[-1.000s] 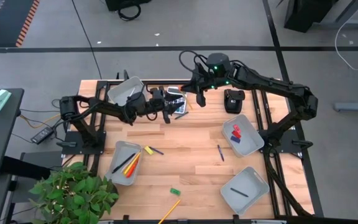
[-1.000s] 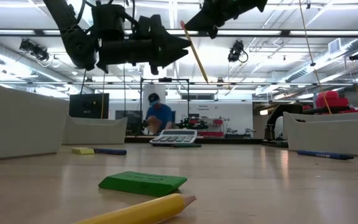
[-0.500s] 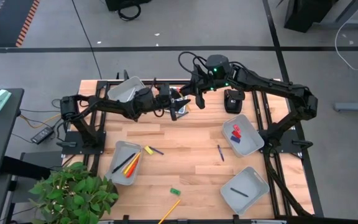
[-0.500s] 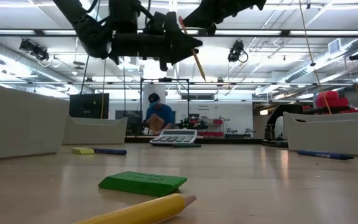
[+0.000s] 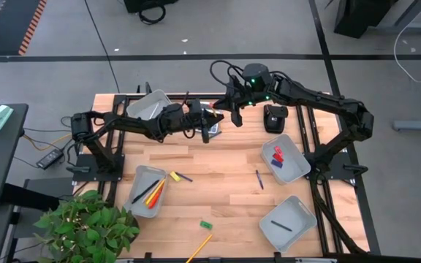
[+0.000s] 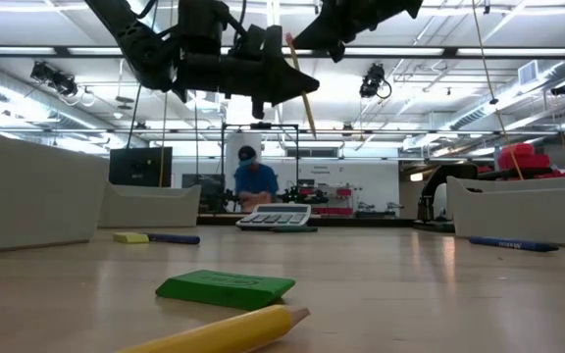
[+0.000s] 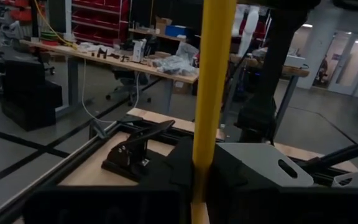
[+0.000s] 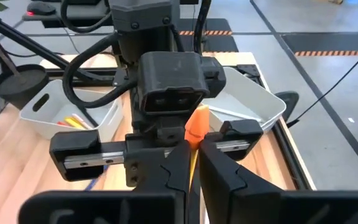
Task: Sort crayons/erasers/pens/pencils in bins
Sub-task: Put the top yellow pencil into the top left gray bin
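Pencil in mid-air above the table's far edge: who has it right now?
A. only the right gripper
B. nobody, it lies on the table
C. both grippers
C: the left gripper and right gripper meet, both clamped on the pencil, held well above the table.

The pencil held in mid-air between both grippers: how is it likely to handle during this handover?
The pencil looks thin and straight, so probably stiff and light. Both the left gripper and right gripper pinch it; being slim and smooth, it may pivot or slip.
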Robot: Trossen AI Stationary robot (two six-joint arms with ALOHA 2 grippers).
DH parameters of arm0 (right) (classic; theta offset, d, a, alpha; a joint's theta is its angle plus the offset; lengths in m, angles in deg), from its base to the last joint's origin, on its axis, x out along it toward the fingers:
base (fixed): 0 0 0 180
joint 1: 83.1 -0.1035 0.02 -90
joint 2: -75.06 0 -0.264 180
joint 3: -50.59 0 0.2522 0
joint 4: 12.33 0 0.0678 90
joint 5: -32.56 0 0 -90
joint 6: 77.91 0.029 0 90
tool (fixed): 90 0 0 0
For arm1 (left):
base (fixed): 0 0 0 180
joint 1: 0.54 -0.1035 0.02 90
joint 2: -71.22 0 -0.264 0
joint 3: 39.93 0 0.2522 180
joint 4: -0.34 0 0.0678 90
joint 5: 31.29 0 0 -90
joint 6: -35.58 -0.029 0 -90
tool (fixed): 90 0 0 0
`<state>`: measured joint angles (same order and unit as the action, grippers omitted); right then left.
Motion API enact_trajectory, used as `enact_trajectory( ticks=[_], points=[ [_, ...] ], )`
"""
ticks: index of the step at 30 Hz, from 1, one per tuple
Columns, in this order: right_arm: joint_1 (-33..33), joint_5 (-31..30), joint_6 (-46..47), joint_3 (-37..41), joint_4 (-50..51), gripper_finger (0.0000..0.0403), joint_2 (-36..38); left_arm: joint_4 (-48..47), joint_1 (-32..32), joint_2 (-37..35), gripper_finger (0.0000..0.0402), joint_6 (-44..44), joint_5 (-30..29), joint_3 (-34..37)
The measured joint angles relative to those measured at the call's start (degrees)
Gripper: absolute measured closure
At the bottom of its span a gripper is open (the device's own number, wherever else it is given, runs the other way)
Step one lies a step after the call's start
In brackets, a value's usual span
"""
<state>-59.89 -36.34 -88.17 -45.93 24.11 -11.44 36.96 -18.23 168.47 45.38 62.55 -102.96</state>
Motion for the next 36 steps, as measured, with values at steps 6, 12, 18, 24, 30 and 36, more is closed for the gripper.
enact_trajectory(
  ticks=[6, 12, 18, 24, 30, 36],
  points=[
    [0.0, 0.0, 0.9, 0.0, 2.5, 0.0366, 0.0, -0.2, -0.4, 0.0, 0.0370, 1.6, -0.3, 0.0],
    [0.1, 0.0, -1.6, 0.0, 8.5, 0.0366, 0.0, -4.2, -0.5, 0.0, 0.0377, 1.5, -0.3, 0.0],
    [-0.9, 0.0, -1.9, 0.8, 18.1, 0.0366, 0.0, -18.7, -2.5, -2.3, 0.0373, 1.3, -1.7, 0.1],
    [-4.0, 0.0, -1.9, 7.7, 21.0, 0.0365, 0.1, -35.4, -6.4, -10.2, 0.0377, 0.8, -2.9, 0.0],
    [-7.5, 0.6, 0.3, 20.6, 12.8, 0.0365, 0.0, -52.3, -10.4, -20.6, 0.0372, 0.1, -9.1, 0.0],
    [-9.9, 0.5, 9.6, 34.7, -17.0, 0.0365, 0.0, -65.4, -15.4, -27.2, 0.0377, 2.4, -13.9, 0.0]
  ],
)
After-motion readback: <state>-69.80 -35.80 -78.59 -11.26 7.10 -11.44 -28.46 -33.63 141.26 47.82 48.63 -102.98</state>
